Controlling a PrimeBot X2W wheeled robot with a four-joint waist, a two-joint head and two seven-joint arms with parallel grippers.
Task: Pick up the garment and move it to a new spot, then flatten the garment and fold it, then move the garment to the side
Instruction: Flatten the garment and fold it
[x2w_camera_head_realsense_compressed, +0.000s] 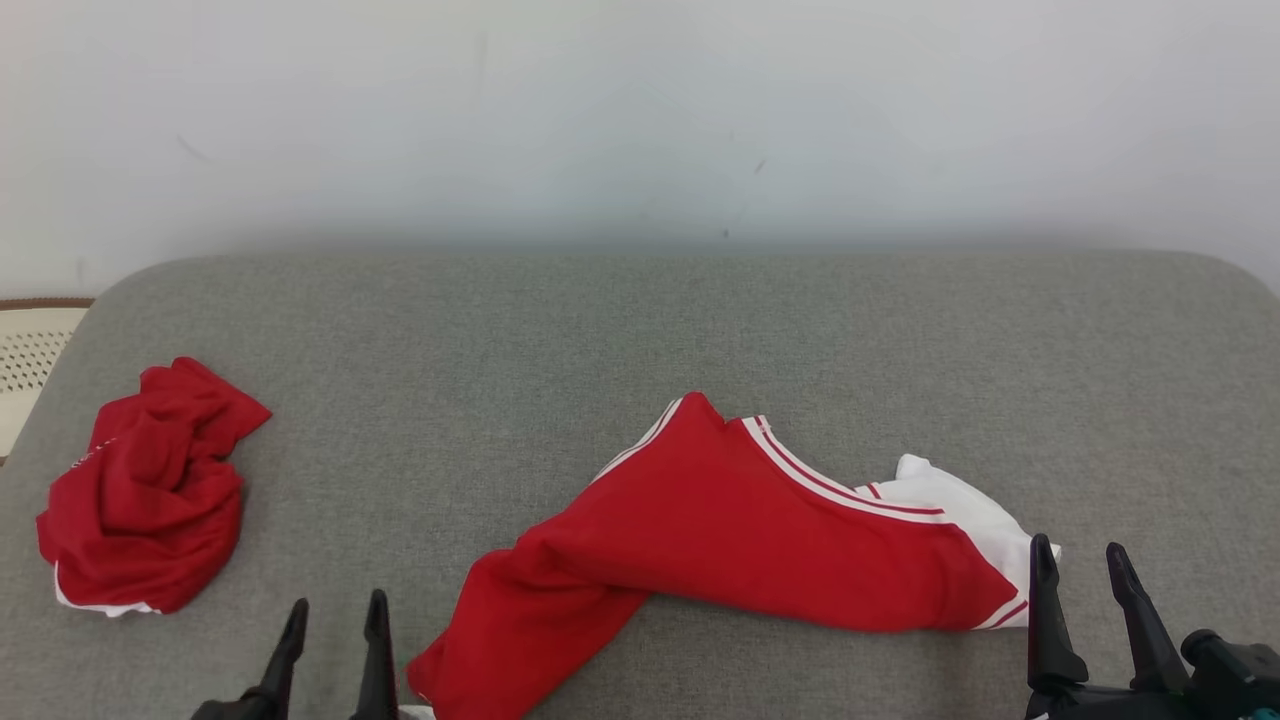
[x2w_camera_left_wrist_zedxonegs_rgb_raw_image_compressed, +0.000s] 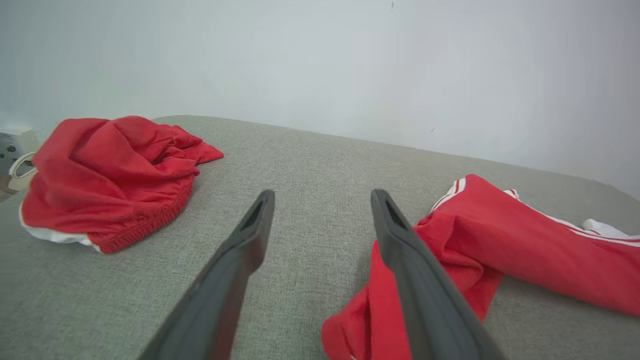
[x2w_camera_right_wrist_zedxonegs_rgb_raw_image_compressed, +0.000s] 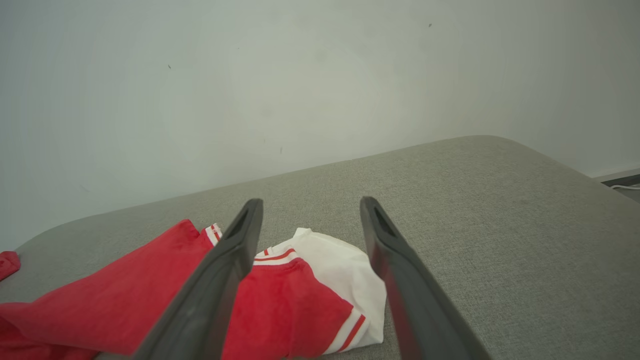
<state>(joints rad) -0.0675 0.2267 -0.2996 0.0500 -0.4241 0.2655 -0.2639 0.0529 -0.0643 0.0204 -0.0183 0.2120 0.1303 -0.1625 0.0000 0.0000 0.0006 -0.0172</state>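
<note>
A red garment (x2w_camera_head_realsense_compressed: 740, 530) with white side stripes and a white end lies slack on the gray upholstered surface (x2w_camera_head_realsense_compressed: 700, 320), in the lower middle of the head view. It runs from the bottom edge, left of centre, up to a peak near the middle of the frame, then down toward the lower right, where its white part ends. It is loosely bent and wrinkled, not spread flat.

The left gripper (x2w_camera_head_realsense_compressed: 337, 600) rises from the bottom edge, left of centre, just left of the garment's lower end. In the left wrist view its fingers (x2w_camera_left_wrist_zedxonegs_rgb_raw_image_compressed: 250, 235) are spread wide with bare gray fabric between them. The garment (x2w_camera_left_wrist_zedxonegs_rgb_raw_image_compressed: 525, 250) lies to the right there, and its near end passes behind the right-hand finger. Whether that finger touches the cloth I cannot tell.

The right gripper (x2w_camera_head_realsense_compressed: 1078, 545) stands at the lower right of the head view, at the garment's white end. In the right wrist view its fingers (x2w_camera_right_wrist_zedxonegs_rgb_raw_image_compressed: 390, 250) are also spread apart and pinch nothing, with the white and red cloth (x2w_camera_right_wrist_zedxonegs_rgb_raw_image_compressed: 295, 300) low between and left of them.

A second, crumpled red garment (x2w_camera_head_realsense_compressed: 150, 490) sits well apart at the left of the head view. A cream perforated object (x2w_camera_head_realsense_compressed: 30, 360) shows at the left edge, and a pale wall (x2w_camera_head_realsense_compressed: 640, 120) fills the top.
</note>
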